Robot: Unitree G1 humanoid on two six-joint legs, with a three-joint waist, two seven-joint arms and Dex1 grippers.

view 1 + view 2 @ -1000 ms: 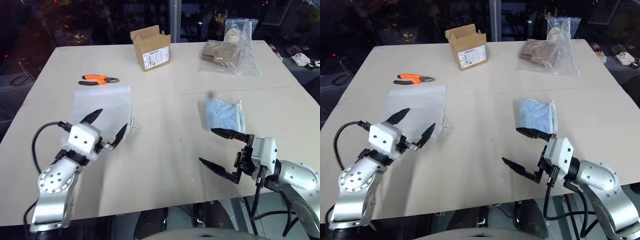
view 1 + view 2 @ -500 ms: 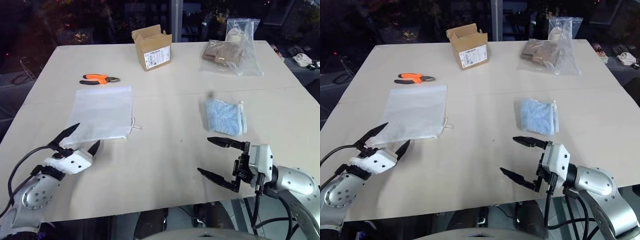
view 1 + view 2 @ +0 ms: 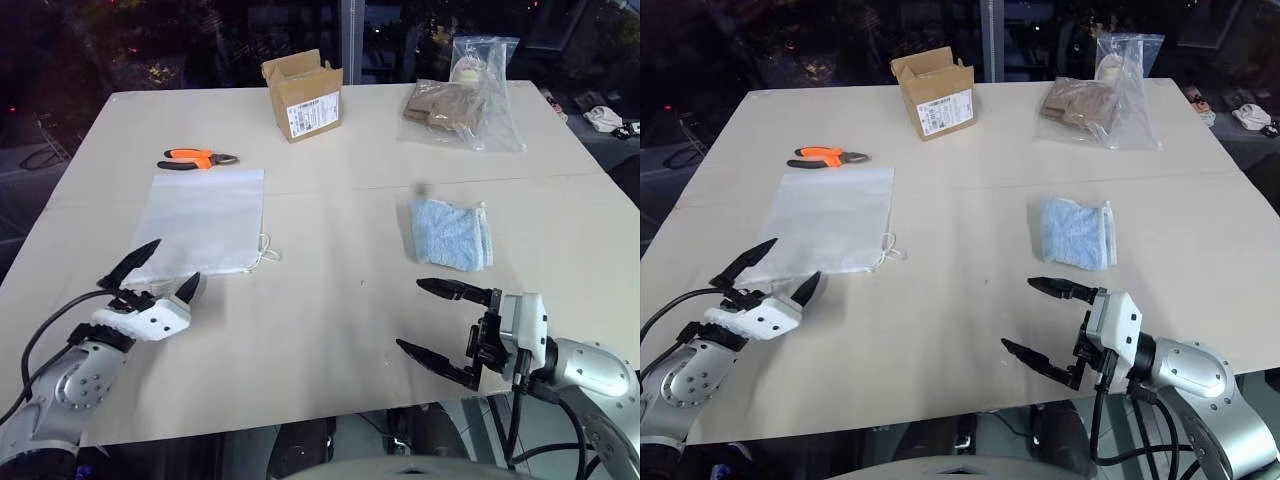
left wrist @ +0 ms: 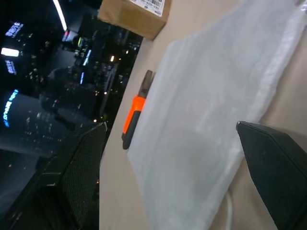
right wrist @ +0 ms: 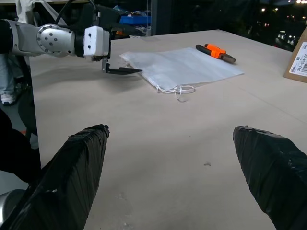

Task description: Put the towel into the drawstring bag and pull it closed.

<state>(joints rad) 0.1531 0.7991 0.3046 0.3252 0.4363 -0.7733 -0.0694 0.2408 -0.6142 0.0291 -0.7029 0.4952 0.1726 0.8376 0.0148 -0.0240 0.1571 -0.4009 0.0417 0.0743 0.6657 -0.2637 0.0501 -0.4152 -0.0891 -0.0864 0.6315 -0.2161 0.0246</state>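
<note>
Drawstring bag [image 3: 205, 225] flat, empty, towel [image 3: 449, 233] apart, left tool [image 3: 158, 271] and right tool [image 3: 432, 319] spread

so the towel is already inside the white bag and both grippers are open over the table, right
Not quite: the towel is not in the white bag; in the left eye view it lies on the table apart from it. Both the left gripper and right gripper are open.
</note>
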